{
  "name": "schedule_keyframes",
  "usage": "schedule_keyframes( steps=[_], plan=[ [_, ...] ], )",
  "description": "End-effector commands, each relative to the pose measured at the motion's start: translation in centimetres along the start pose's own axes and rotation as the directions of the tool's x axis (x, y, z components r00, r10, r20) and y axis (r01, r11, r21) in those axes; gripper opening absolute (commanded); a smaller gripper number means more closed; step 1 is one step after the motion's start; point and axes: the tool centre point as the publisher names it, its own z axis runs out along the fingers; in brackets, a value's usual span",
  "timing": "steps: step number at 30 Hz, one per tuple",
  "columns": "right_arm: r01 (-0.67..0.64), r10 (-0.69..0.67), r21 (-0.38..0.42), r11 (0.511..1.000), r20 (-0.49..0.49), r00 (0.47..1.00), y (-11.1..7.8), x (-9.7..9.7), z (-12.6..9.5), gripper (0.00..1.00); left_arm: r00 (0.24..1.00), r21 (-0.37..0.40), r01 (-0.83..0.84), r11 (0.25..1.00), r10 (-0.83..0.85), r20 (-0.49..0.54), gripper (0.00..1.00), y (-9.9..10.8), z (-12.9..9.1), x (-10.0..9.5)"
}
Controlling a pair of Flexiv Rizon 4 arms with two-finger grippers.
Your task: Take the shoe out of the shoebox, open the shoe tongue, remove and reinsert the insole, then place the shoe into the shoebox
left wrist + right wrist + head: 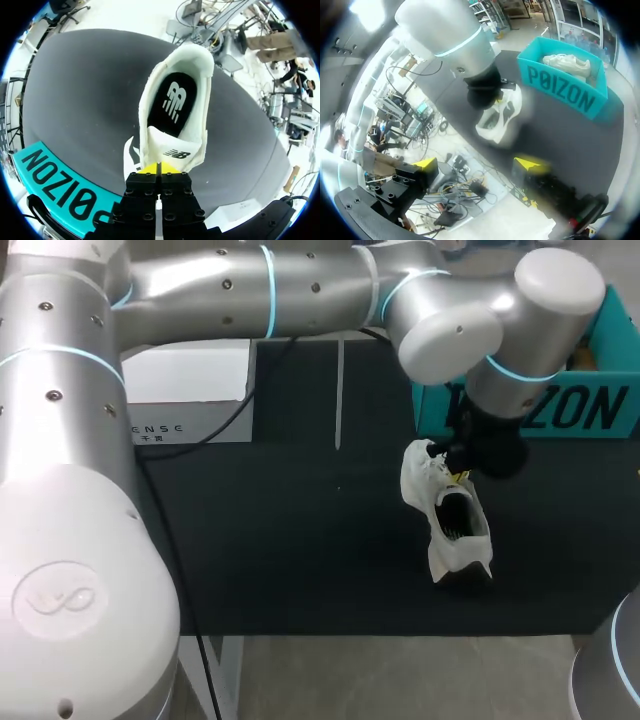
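The white shoe (447,515) lies on the black mat (300,540) at about 3 o'clock from the mat's centre in the head view. Its toe end points toward 11 o'clock and its heel toward 5 o'clock. The left gripper (460,472) sits over the front half of the shoe. In the left wrist view the shoe stretches straight ahead of the left gripper (158,169). The gripper's yellow fingertips (147,170) are pressed together with only a hairline between them, pinching the near edge of the tongue (172,150). Past the tongue the shoe's mouth gapes open, and the dark insole (172,102) lies flat inside it.

The teal shoebox (530,405) stands at 1 o'clock from the shoe, close by but not touching it. In the right wrist view a second shoe (567,62), pale like the first, lies inside the shoebox (560,87). The held shoe (497,117) sits on the mat beside the box, under the left arm's wrist.

The right gripper (480,165) hangs off past the mat's edge, well apart from the shoe. Its fingertips (427,164) are spread wide with nothing between them.

A white box (190,390) rests at 10 o'clock on the mat, far from the shoe.

In count: two shoes, one insole showing, one shoebox, one white box and two grippers.
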Motion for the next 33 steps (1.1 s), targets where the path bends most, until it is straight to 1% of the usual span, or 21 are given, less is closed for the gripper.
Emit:
schedule_keyframes(
  steps=[1, 2, 3, 5, 7, 9, 10, 11, 12, 31, 32, 33],
  plan=[
    [-0.001, 0.001, 0.003, 1.000, 0.001, 1.000, 0.0, 0.0, 0.0, 1.00, 0.998, 0.017, 0.060, 0.998, -0.060, 0.022, 0.00, -0.5, 0.0, 0.8],
    [-0.001, 0.001, 0.003, 1.000, 0.001, 1.000, 0.0, 0.0, 0.0, 1.00, 0.996, 0.026, 0.090, 0.996, -0.091, 0.025, 0.00, -0.6, -0.2, 1.0],
    [-0.001, 0.001, 0.003, 1.000, 0.001, 1.000, 0.0, 0.0, 0.0, 1.00, 0.989, 0.018, 0.145, 0.989, -0.146, 0.023, 0.00, -0.8, -0.6, 1.2],
    [-0.001, 0.001, 0.003, 1.000, 0.001, 1.000, 0.0, 0.0, 0.0, 1.00, 0.971, 0.062, 0.235, 0.970, -0.237, 0.038, 0.00, -0.7, -1.4, 1.8],
    [-0.001, 0.001, 0.003, 1.000, 0.001, 1.000, 0.0, 0.0, 0.0, 1.00, 0.945, 0.082, 0.320, 0.944, -0.324, 0.042, 0.00, -0.9, -2.0, 2.8],
    [-0.001, 0.001, 0.003, 1.000, 0.001, 1.000, 0.0, 0.0, 0.0, 1.00, 0.917, 0.095, 0.395, 0.914, -0.398, 0.012, 0.00, -1.2, -2.0, 3.8],
    [-0.001, 0.001, 0.003, 1.000, 0.001, 1.000, 0.0, 0.0, 0.0, 1.00, 0.898, 0.132, 0.436, 0.890, -0.439, -0.003, 0.00, -1.4, -1.9, 4.2],
    [-0.001, 0.001, 0.003, 1.000, 0.001, 1.000, 0.0, 0.0, 0.0, 1.00, 0.875, 0.165, 0.482, 0.861, -0.481, -0.046, 0.27, -1.7, -1.9, 4.6],
    [-0.001, 0.001, 0.003, 1.000, 0.001, 1.000, 0.0, 0.0, 0.0, 1.00, 0.851, 0.178, 0.524, 0.833, -0.521, -0.064, 1.00, -2.0, -1.9, 4.9],
    [-0.001, 0.001, 0.003, 1.000, 0.001, 1.000, 0.0, 0.0, 0.0, 1.00, 0.851, 0.178, 0.524, 0.833, -0.521, -0.064, 1.00, -2.0, -1.9, 4.9],
    [-0.001, 0.001, 0.003, 1.000, 0.001, 1.000, 0.0, 0.0, 0.0, 1.00, 0.811, 0.149, 0.585, 0.797, -0.575, -0.106, 1.00, -2.2, -2.0, 4.7],
    [-0.001, 0.001, 0.003, 1.000, 0.001, 1.000, 0.0, 0.0, 0.0, 1.00, 0.777, 0.127, 0.629, 0.767, -0.617, -0.123, 1.00, -2.6, -2.1, 4.7]
  ],
)
